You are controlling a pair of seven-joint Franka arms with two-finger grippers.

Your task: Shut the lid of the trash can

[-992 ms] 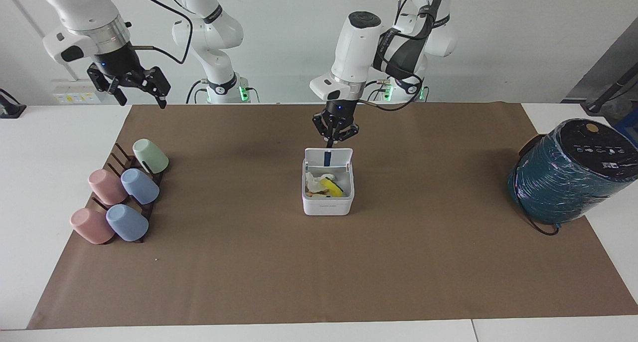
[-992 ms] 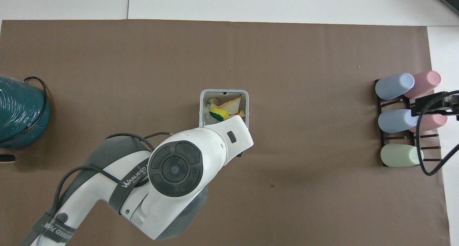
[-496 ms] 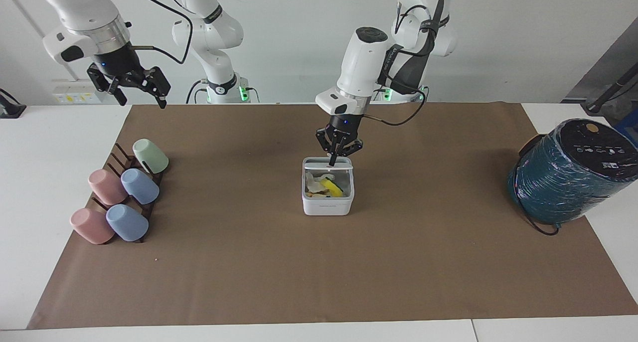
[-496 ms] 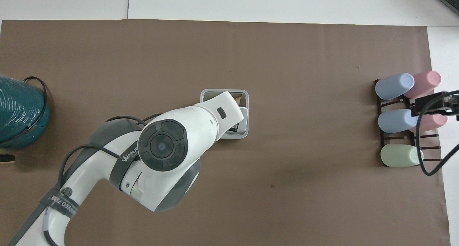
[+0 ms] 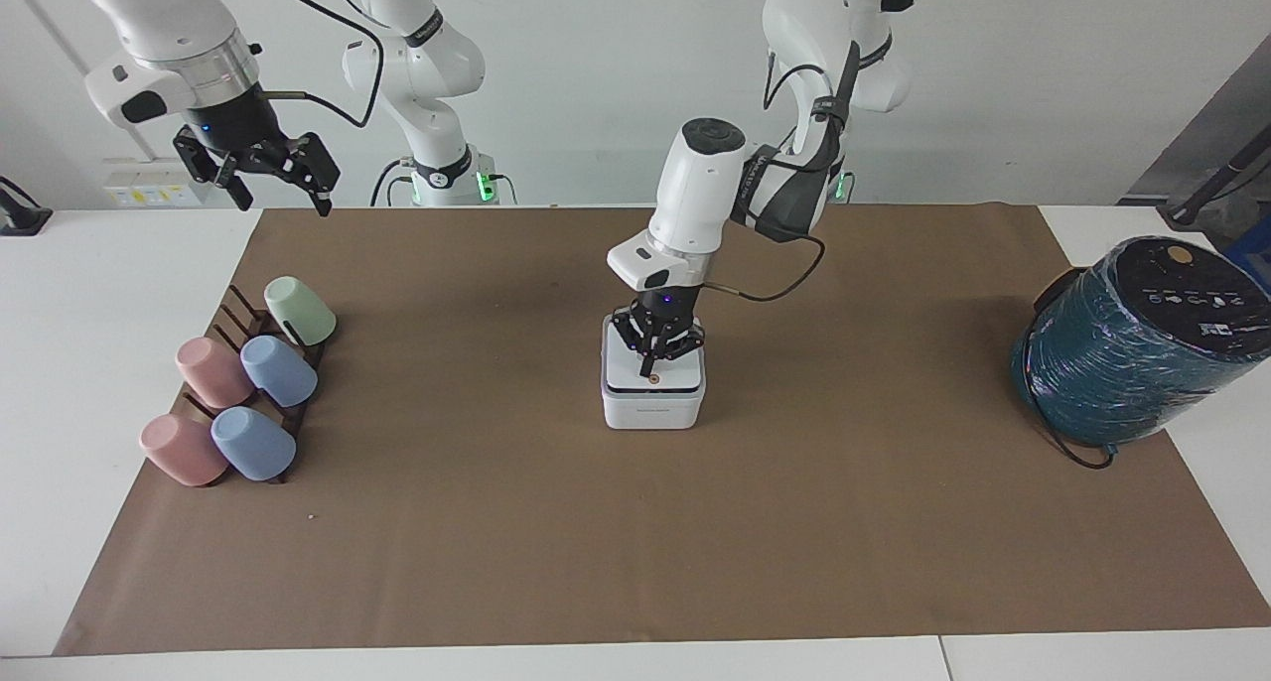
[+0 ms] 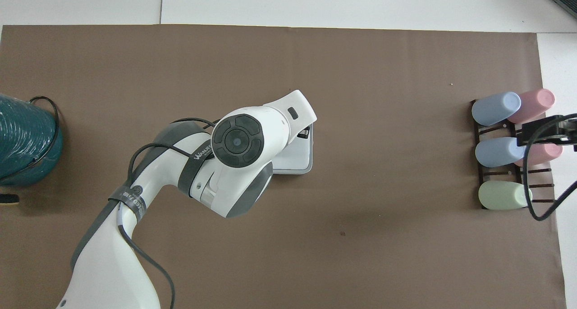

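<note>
The small white trash can [image 5: 652, 410] stands on the middle of the brown mat. Its lid [image 5: 685, 374] lies flat down on the can, so the trash inside is hidden; the lid also shows in the overhead view [image 6: 298, 155]. My left gripper [image 5: 651, 367] points down at a slant with its fingers together, the tips resting on top of the lid. In the overhead view the left arm's hand covers the gripper and most of the can. My right gripper [image 5: 268, 170] waits open and empty, high over the cup rack.
A large teal wrapped cylinder [image 5: 1132, 348] with a black cable stands at the left arm's end of the table. A dark rack with several pastel cups [image 5: 243, 383] lies at the right arm's end. The brown mat [image 5: 635, 542] covers most of the table.
The lid has swung from upright down onto the can. My left gripper went forward and down with it, from the lid's top edge onto the shut lid. The right arm has not moved.
</note>
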